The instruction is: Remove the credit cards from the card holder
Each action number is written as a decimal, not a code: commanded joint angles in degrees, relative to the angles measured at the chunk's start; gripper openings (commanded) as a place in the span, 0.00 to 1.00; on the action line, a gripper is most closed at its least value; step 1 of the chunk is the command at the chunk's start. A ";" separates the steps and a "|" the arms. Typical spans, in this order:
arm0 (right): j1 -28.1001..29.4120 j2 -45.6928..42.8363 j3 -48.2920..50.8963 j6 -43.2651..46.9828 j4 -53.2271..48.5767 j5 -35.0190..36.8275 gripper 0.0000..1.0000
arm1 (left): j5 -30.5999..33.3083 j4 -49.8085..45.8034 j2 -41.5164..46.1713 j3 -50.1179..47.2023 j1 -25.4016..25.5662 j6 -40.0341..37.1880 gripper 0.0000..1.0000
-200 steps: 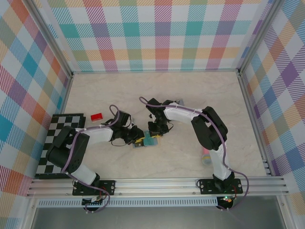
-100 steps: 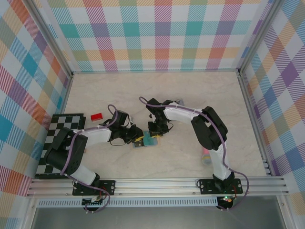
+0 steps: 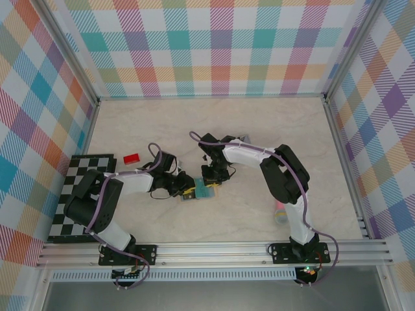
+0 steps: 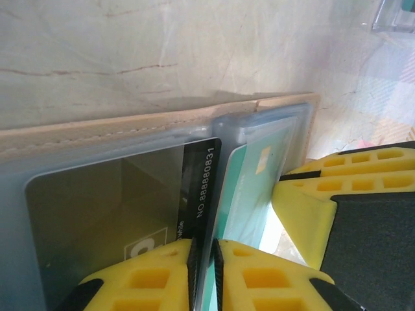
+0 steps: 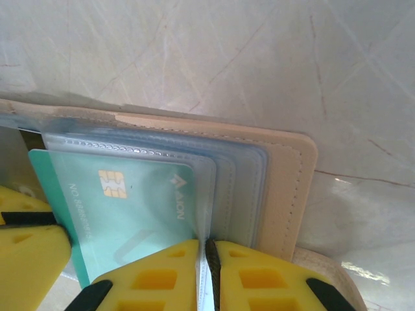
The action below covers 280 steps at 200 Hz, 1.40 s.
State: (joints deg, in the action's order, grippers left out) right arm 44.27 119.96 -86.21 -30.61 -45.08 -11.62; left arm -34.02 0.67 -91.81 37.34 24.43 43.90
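Observation:
The card holder (image 3: 192,194) lies open on the table between both arms, its tan edge (image 4: 130,126) framing blue-grey sleeves (image 5: 285,188). A teal-green card (image 4: 249,188) with a gold chip (image 5: 123,207) sticks partly out of a sleeve. My left gripper (image 4: 204,272) is closing on that card's edge, right beside a dark card (image 4: 110,207) in the neighbouring pocket. My right gripper (image 5: 206,272) is shut on a sleeve of the card holder. A red block (image 3: 132,158) lies loose on the table to the left. From above, the left gripper (image 3: 187,189) and right gripper (image 3: 211,181) nearly touch.
A black-and-white checkered board (image 3: 78,201) lies at the left edge. A clear plastic box (image 3: 244,138) sits behind the right arm, its corner (image 4: 395,16) visible. A pink object (image 3: 280,212) lies beside the right arm's lower link.
The left wrist has shifted slightly. Both grippers stay at the card holder, and the teal-green card sits in about the same place.

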 commanded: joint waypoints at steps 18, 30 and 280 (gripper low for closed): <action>0.47 4.32 1.80 0.90 -2.65 2.74 0.14 | -2.18 2.64 -1.19 0.62 -0.51 0.03 0.15; 0.51 4.38 1.92 1.02 -2.47 2.70 0.14 | -2.58 3.29 -1.18 0.53 -0.52 0.18 0.14; -2.69 -12.89 2.87 -0.24 5.48 -9.13 0.30 | 15.23 -35.19 19.89 11.01 -1.13 -13.64 0.00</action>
State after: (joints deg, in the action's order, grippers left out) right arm 43.22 115.46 -85.10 -30.02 -44.18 -13.78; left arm -20.93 -28.12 -75.48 44.88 24.05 32.03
